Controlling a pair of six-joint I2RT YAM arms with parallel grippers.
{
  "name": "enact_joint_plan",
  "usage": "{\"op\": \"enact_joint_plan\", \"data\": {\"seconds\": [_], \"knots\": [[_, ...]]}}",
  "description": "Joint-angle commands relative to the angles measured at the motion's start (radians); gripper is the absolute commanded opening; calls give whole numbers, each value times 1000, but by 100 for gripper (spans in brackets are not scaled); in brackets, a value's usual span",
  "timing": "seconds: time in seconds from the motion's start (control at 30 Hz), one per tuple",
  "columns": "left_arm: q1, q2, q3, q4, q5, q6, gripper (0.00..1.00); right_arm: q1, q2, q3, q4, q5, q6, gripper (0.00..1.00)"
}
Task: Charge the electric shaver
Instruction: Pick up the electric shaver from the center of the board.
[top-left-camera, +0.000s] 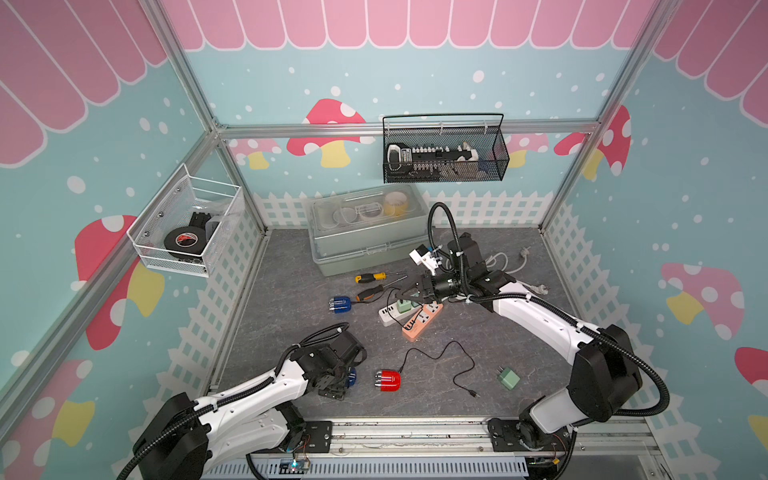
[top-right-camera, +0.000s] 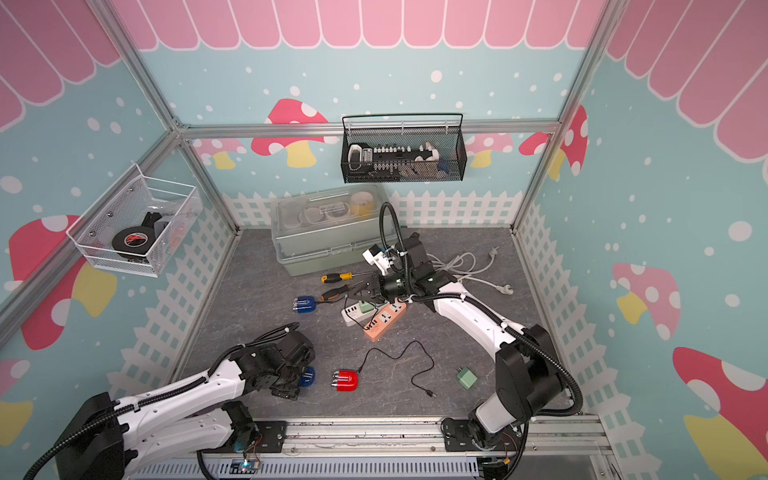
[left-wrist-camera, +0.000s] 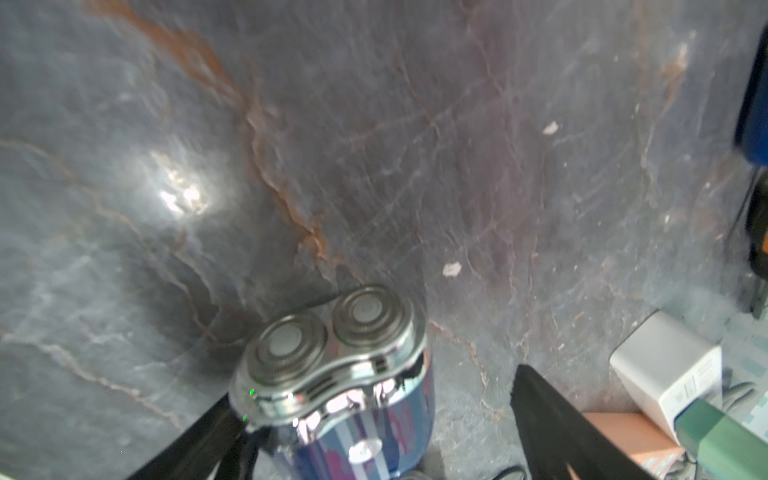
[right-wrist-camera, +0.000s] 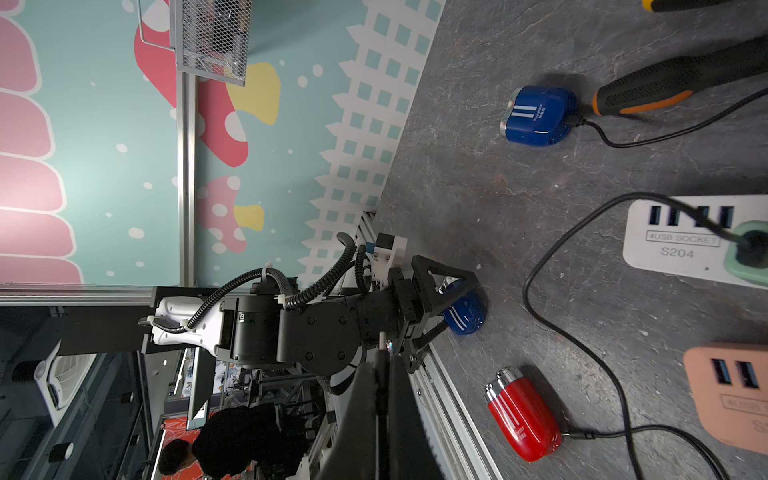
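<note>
You had teal walls (top-left-camera: 415, 75) w/ pink mushrooms (top-left-camera: 332, 114) & white fence print (top-left-camera: 498, 205), alu frame (top-left-camera: 291, 129) at corners, grey marbled floor (top-left-camera: 291, 332) w/ a glare spot (left-wrist-camera: 183, 195).

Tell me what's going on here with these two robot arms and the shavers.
The left pincer stands open around a blue two-headed electric shaver at the front left of the grey table, not clamped on it. The right pincer is shut and hovers over the white power strip, where a green adapter is plugged in. A second blue shaver lies near it, and a red shaver lies apart, its cable's plug loose.
</note>
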Motion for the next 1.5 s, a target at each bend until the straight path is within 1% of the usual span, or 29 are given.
{"op": "enact_joint_plan", "data": {"seconds": [0.0,0.1,0.17,0.27,0.43,0.57,0.67,0.8,0.9,0.97,1.03,1.2,1.37,1.47], "knots": [[59,24,18,-20,-22,-520,89,5,9,-2,22,-21,-3,0],[106,64,56,-63,16,-445,83,4,10,0,22,-21,-3,0],[121,97,95,-112,47,-397,83,5,8,0,19,-21,-4,0],[120,123,111,-124,68,-365,82,5,9,-2,20,-20,-3,0],[122,127,119,-131,59,-276,83,5,13,-9,22,-17,-4,0],[121,130,118,-186,130,-213,83,5,11,-17,25,-7,0,0],[133,145,116,-190,136,-160,83,5,2,-36,48,5,19,0],[186,248,199,-235,159,-3,84,5,-18,-76,85,12,52,0],[201,345,267,-259,185,98,84,5,-30,-92,85,41,56,0],[202,388,285,-273,215,118,84,5,-36,-96,85,48,58,0],[202,401,279,-266,226,110,83,5,-43,-100,86,57,61,0],[207,391,273,-247,178,111,79,4,-58,-120,104,71,81,0],[207,444,280,-233,198,138,79,5,-63,-135,112,73,85,0],[194,429,242,-181,182,121,76,5,-58,-134,121,75,90,0]]}}
